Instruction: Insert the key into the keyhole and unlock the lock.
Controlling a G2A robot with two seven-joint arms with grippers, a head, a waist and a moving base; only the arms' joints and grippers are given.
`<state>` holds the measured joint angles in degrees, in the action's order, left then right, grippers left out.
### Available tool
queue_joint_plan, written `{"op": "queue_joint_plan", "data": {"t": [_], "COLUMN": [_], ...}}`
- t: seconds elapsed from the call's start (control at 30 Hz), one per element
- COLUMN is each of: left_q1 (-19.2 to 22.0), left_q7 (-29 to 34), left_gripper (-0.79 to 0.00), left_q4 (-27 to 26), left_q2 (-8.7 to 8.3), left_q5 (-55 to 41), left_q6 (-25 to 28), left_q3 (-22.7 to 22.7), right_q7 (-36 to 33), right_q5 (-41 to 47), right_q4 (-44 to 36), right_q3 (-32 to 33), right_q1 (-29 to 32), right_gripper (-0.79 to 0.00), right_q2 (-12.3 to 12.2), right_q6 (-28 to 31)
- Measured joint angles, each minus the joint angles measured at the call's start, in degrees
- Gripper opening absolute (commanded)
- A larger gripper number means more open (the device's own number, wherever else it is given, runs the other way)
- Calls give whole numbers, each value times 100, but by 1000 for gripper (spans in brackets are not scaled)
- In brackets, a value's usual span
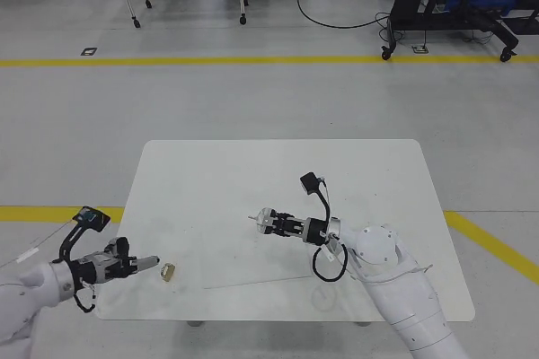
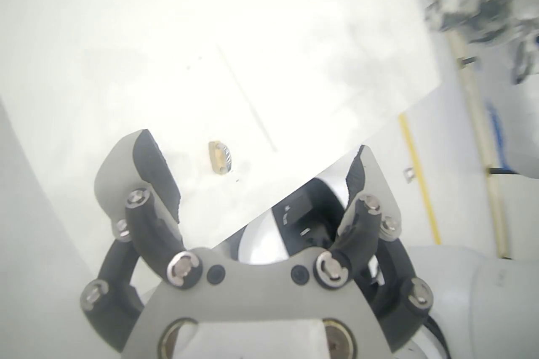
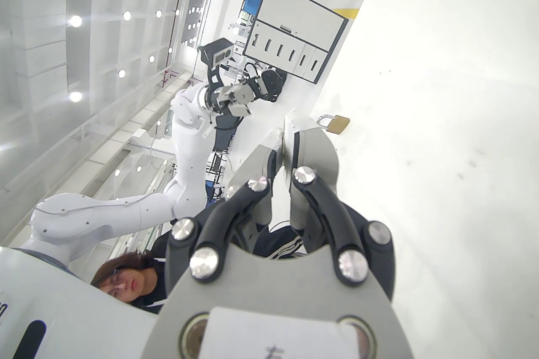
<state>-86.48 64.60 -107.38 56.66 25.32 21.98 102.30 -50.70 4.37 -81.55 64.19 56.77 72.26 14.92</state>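
As the padlock lies loose on the white worktop, close to its edge, nothing steadies it. The left pincer is moving well above the table, still short of the padlock, its fingers spread wide and empty, with the padlock ahead of the gap between them. The right pincer stands well apart from the padlock, closed on a thin metal piece, judged to be the key. The keyhole cannot be made out. Recommendation: the left pincer should grip the padlock body firmly and present the keyhole end towards the key. Key and keyhole need squaring up first, as a skewed push would shove the padlock aside.
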Motion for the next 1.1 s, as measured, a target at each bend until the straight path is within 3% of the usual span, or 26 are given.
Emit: {"op": "queue_joint_plan", "data": {"t": [0.17, 0.37, 0.57, 0.8, 1.1], "left_q1": [120, 555, 763, 943, 830], "left_q7": [131, -38, -246, -290, -227], "left_gripper": [-9, -175, -379, -477, -566], "left_q4": [82, 370, 639, 901, 829], "left_q2": [-7, 17, 41, 49, 2], "left_q5": [784, 1881, 2348, 2419, 2162], "left_q6": [-8, -530, -829, -907, -808], "left_q3": [-700, -1445, -1834, -2010, -1805], "right_q7": [0, 0, 0, 0, 0], "right_q5": [0, 0, 0, 0, 0], "right_q4": [0, 0, 0, 0, 0], "right_q3": [0, 0, 0, 0, 0], "right_q1": [0, 0, 0, 0, 0], "right_gripper": [-785, -785, -785, -785, -785], "right_q2": [0, 0, 0, 0, 0], "right_q6": [0, 0, 0, 0, 0]}}
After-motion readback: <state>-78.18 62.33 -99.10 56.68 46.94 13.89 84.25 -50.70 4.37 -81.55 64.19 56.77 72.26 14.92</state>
